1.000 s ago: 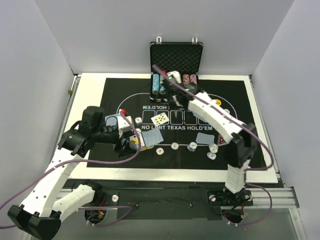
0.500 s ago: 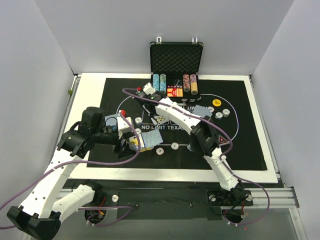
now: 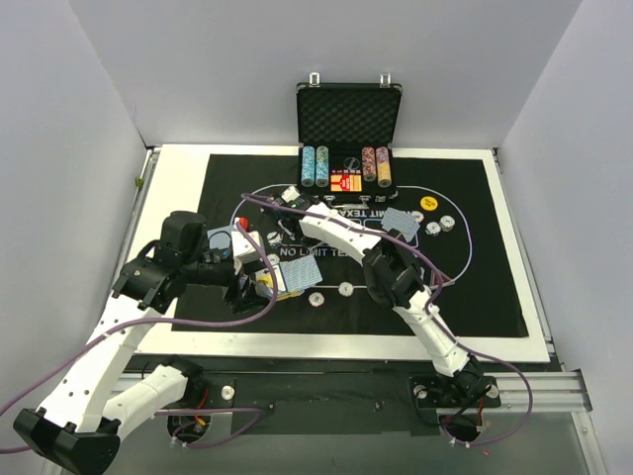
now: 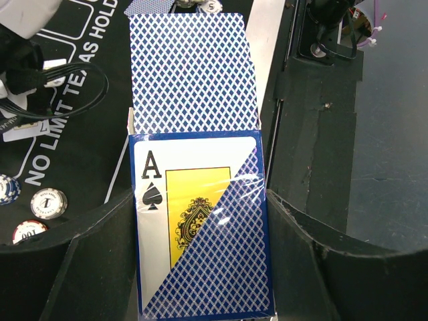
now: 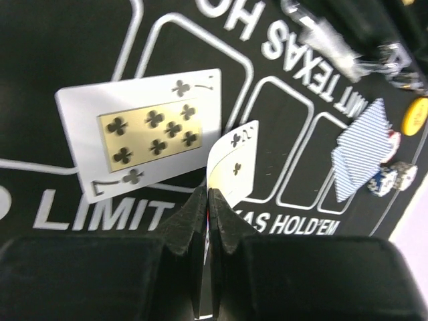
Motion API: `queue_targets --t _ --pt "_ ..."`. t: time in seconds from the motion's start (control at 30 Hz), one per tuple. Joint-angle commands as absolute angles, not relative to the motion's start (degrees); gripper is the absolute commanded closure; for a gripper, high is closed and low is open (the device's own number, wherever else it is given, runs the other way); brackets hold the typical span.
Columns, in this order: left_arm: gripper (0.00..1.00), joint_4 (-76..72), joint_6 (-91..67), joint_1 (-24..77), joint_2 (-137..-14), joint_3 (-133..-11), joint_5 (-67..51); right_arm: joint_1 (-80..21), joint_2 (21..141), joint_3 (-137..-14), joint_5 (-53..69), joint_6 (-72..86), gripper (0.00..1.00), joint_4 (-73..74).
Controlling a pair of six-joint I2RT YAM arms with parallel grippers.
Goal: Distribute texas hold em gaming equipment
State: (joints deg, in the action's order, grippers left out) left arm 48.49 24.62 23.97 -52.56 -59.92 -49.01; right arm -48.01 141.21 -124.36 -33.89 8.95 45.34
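Note:
My left gripper (image 4: pixel 200 281) is shut on a deck box (image 4: pixel 200 234) that shows an ace of spades. A blue-backed card (image 4: pixel 190 70) sticks out of the box's far end. In the top view this gripper (image 3: pixel 259 285) is over the mat's left part. My right gripper (image 5: pixel 208 194) is shut on a white-faced clubs card (image 5: pixel 234 167), held edge-up just above the mat (image 5: pixel 60 40). A seven of clubs (image 5: pixel 144 130) lies face up to its left. In the top view the right gripper (image 3: pixel 293 220) is over the printed card row.
The open case (image 3: pixel 348 124) with chip stacks stands at the back. Blue-backed cards (image 3: pixel 399 223), a yellow button (image 3: pixel 427 203) and chips (image 3: pixel 440 226) lie at the mat's right. Another card (image 3: pixel 302 275) and chips (image 3: pixel 315 298) (image 3: pixel 345 289) lie near the front. My right forearm (image 3: pixel 346 233) crosses the centre.
My right arm has swung from the case at the back down and to the left over the mat's printed card row. The left arm and its box have not moved.

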Motion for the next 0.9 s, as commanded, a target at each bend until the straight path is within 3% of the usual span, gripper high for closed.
queue_targets --t 0.0,0.37,0.67,0.87 --pt "1.0 47.37 24.87 24.35 -51.77 -62.84 -50.36 -48.78 138.78 -121.82 -27.25 10.99 1.0 45.88" --pt "1.0 47.46 25.14 24.35 -51.06 -62.4 -50.18 -48.6 135.88 -115.49 -16.97 12.83 0.84 39.12" --pt "1.0 47.81 25.49 24.35 -50.71 -62.32 -50.01 -46.41 131.76 -113.22 -6.95 14.94 0.61 34.82" --pt "1.0 47.81 25.58 24.35 -50.71 -62.23 -50.1 -42.55 122.99 -109.17 -0.53 19.76 0.6 31.04"
